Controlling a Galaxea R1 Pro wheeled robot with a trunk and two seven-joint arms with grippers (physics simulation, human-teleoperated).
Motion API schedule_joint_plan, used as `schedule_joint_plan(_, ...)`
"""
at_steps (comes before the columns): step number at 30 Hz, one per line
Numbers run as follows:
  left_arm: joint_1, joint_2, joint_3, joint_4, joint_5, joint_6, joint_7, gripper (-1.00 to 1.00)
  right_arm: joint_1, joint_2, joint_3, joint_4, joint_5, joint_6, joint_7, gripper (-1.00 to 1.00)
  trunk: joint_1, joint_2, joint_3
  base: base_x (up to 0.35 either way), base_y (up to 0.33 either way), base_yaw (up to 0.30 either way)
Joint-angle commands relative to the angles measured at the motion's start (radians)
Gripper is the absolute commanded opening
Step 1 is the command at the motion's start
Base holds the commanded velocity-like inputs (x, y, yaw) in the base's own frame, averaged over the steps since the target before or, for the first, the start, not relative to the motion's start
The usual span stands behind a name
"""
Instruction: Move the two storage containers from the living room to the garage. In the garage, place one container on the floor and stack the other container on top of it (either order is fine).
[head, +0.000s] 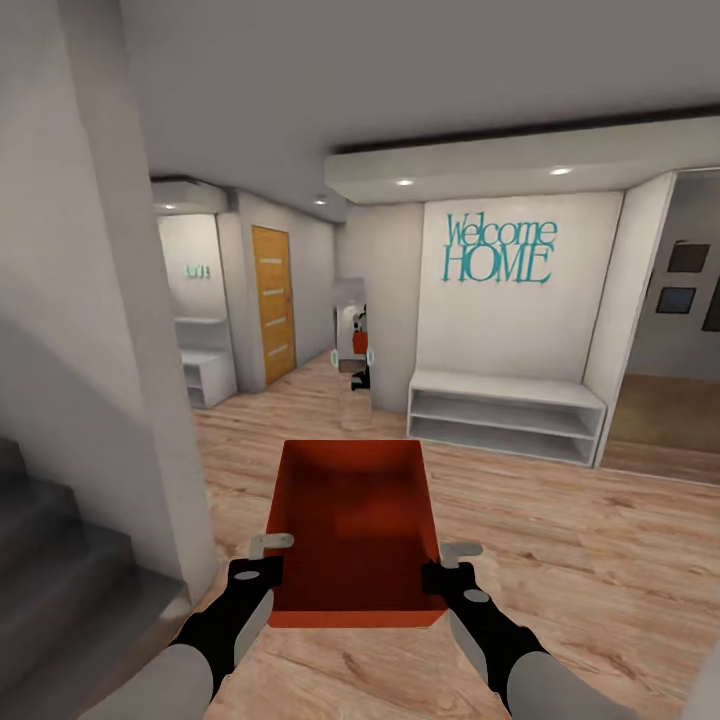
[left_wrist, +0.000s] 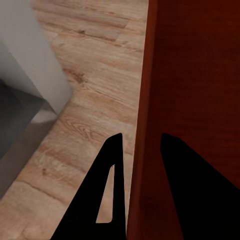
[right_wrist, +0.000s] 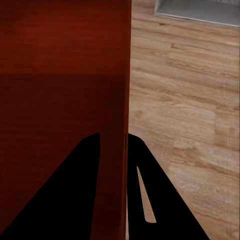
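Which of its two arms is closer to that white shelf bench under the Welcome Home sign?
Right. The right gripper, clamped on the red bin's right wall, is on the bench's side; the left gripper grips the opposite wall, nearer the grey stairs.

Container (head: 352, 520): near wall's lower edge and underside out of sight in head view. Both wrist views cut it off at the frame edges. Left hand (left_wrist: 137, 187): inner finger's contact face masked by the bin wall; same for right hand (right_wrist: 112, 187). Small green wall sign (head: 197, 271) too small to read. Staircase (head: 50, 560) cropped at the frame edge.
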Motion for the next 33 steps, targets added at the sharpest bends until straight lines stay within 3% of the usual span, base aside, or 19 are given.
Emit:
schedule_joint_plan(1, 0.000, 0.002, 0.038, 0.000, 0.044, 0.004, 0.010, -1.00, -0.001, -0.004, -0.026, -0.003, 0.002, -0.031, -0.007, -1.00, 0.001, -0.001, 0.000, 0.332, 0.000, 0.000)
schedule_joint_plan(33, 0.000, 0.002, 0.038, -0.001, 0.044, 0.004, 0.010, -1.00, -0.001, -0.004, -0.026, -0.002, 0.003, -0.036, -0.007, -1.00, 0.001, -0.001, 0.000, 0.332, 0.000, 0.000)
